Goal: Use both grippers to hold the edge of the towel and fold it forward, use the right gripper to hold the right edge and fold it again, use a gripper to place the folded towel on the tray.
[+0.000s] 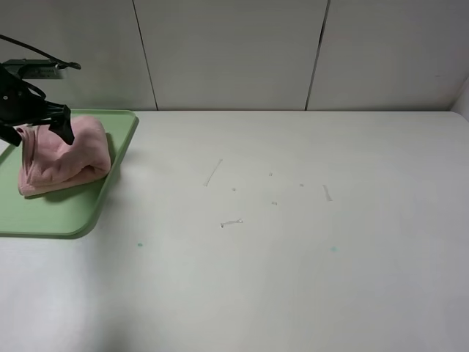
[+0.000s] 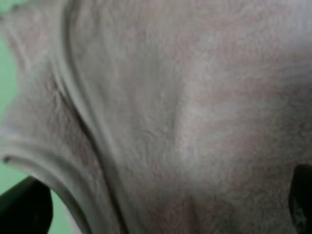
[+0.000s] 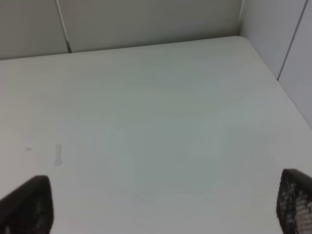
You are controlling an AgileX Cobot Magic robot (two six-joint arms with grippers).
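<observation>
The folded pink towel (image 1: 62, 155) lies on the green tray (image 1: 73, 218) at the table's far left. My left gripper (image 1: 40, 136) hangs over the towel's back left part with its fingers spread to either side of the top fold. In the left wrist view the towel (image 2: 185, 112) fills the picture, a strip of the tray (image 2: 6, 73) shows beside it, and the two dark fingertips (image 2: 24, 209) stand wide apart, so the gripper (image 2: 163, 209) is open. My right gripper (image 3: 165, 204) is open and empty over bare table; it is out of the exterior high view.
The white table (image 1: 293, 242) carries only small scuffs and tape marks (image 1: 231, 222). Grey wall panels (image 1: 234, 51) stand along its far edge. The right wrist view shows the table's far right corner (image 3: 239, 39).
</observation>
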